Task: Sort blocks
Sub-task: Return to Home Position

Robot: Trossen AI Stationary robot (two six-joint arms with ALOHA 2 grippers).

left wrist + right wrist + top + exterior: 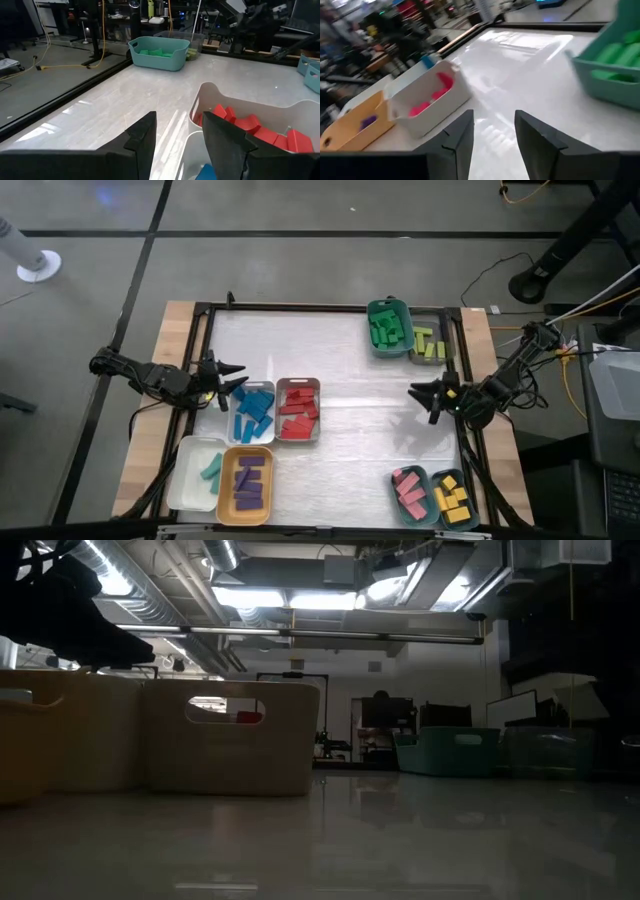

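Left gripper [242, 377] fingers spread, at desk's left edge, right gripper [415, 393] spread too, at right edge, blocks [298, 415] colour-sorted in eight trays [298, 382], four front-left, two far-right, two front-right

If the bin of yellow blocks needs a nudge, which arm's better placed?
Right. The right arm sits on that bin's side of the table, jaws open, with bare tabletop between it and the yellow-block bin. The left arm is across the table by the blue blocks.
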